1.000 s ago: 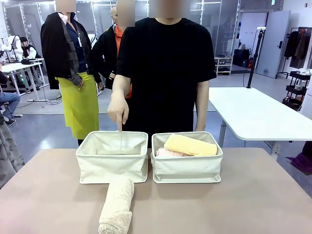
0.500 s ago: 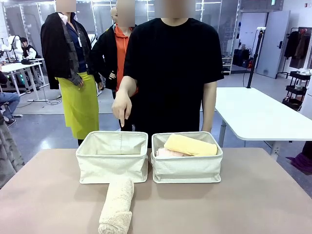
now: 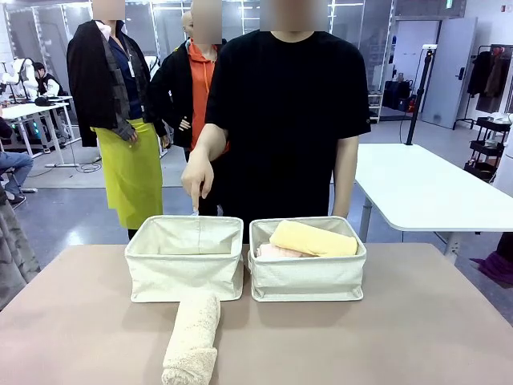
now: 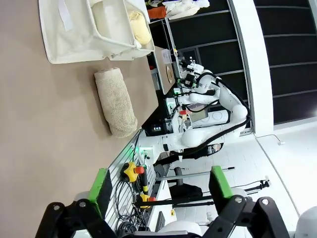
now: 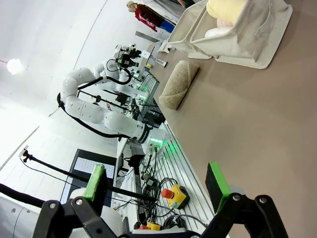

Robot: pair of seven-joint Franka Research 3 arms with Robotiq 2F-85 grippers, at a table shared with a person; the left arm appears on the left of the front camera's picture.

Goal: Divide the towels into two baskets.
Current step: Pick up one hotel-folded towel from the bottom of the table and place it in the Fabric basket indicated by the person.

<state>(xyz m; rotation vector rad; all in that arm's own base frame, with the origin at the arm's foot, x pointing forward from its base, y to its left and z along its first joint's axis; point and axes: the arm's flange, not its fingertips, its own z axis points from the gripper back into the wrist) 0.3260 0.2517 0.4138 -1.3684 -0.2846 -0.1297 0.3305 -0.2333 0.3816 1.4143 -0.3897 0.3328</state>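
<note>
Two baskets [image 3: 185, 269] side by side on worktop [image 3: 401, 337]; yellow towel [image 3: 313, 238] in right one; beige towel [image 3: 192, 335] in front; both grippers' fingers [image 4: 102, 185] spread.

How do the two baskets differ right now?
The left basket shows only bare lining inside, while the right basket holds a yellow towel over a pink one. The person's hand points down over the left basket, not the right. A beige towel lies before the left. Both are the same cream canvas bins, side by side.
</note>
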